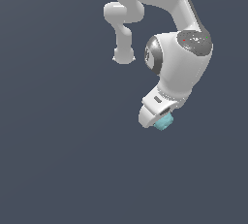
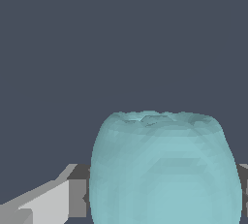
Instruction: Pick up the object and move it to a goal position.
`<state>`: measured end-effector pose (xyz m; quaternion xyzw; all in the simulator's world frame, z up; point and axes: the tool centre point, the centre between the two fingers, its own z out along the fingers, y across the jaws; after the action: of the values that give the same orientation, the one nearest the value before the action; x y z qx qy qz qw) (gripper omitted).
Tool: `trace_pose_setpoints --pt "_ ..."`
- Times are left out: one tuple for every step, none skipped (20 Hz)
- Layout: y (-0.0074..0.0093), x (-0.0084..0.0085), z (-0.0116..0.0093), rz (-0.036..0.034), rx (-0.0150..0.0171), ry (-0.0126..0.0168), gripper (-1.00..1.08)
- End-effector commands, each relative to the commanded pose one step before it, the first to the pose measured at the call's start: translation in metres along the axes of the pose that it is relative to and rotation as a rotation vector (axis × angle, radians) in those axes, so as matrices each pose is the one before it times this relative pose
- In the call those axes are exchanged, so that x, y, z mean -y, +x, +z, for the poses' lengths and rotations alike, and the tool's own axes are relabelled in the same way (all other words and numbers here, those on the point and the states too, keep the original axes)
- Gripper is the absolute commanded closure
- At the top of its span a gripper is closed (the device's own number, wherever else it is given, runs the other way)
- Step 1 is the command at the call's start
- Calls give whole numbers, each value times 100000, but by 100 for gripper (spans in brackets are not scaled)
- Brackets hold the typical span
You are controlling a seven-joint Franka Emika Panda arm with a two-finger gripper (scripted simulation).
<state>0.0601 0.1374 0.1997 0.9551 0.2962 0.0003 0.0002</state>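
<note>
The white arm [image 1: 181,58] bends down from the top of the exterior view, and the cyan object [image 1: 163,121] sits at the tip of its gripper [image 1: 156,117], partly hidden by the gripper body. In the wrist view the object [image 2: 164,169] fills the lower middle as a faceted, rounded blob with a lumpy top, and a grey finger [image 2: 46,203] shows at one side with its dark pad right against it. The fingers are clamped on the object. Around it there is only the plain dark blue-grey background [image 1: 58,145].
</note>
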Motion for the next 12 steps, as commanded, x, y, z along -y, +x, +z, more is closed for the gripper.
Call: trace_pose_setpoints --pt "1258 1460 -2032 95 54 33 108" --pt "452 490 -679 0 0 0 108" --pt "416 442 -616 0 0 0 108" --pt "382 396 -555 0 0 0 108" --pt "348 351 -497 0 0 0 108" --pt "315 311 -443 0 0 0 108" --pt "282 275 -393 0 0 0 108" --pt "250 242 -346 0 0 0 108" --pt "220 210 -302 0 0 0 108" --pt "191 180 -260 0 0 0 108" --pt "164 151 -220 0 0 0 108" --pt "138 123 -181 0 0 0 108"
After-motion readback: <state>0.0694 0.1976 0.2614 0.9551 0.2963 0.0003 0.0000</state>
